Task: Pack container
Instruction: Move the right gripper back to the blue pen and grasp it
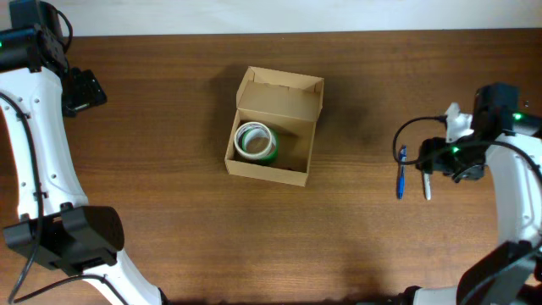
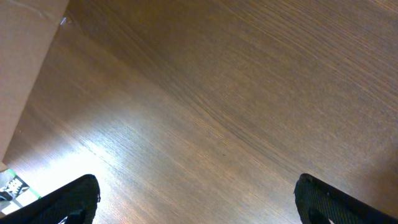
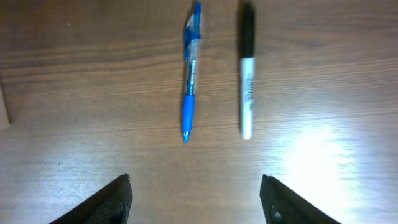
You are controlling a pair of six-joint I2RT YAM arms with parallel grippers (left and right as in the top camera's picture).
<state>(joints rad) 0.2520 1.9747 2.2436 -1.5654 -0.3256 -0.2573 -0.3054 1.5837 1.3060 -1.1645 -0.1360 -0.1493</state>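
Observation:
The container, a tan cardboard box [image 1: 279, 95], stands open at the table's middle with its flap lid tilted back. A green and white tape roll [image 1: 255, 141] lies inside at the left. A blue pen [image 1: 400, 172] and a black-capped white marker [image 1: 426, 185] lie side by side on the table at the right. My right gripper [image 1: 445, 161] is open and empty above them. In the right wrist view the pen [image 3: 191, 81] and marker [image 3: 247, 74] lie ahead of the open jaws [image 3: 196, 193]. My left gripper [image 1: 89, 89] is open and empty at the far left.
The left wrist view shows bare wood ahead of the open jaws [image 2: 196, 190] and the table's edge [image 2: 37, 81] at the upper left. The right arm's cable [image 1: 411, 127] loops above the pen.

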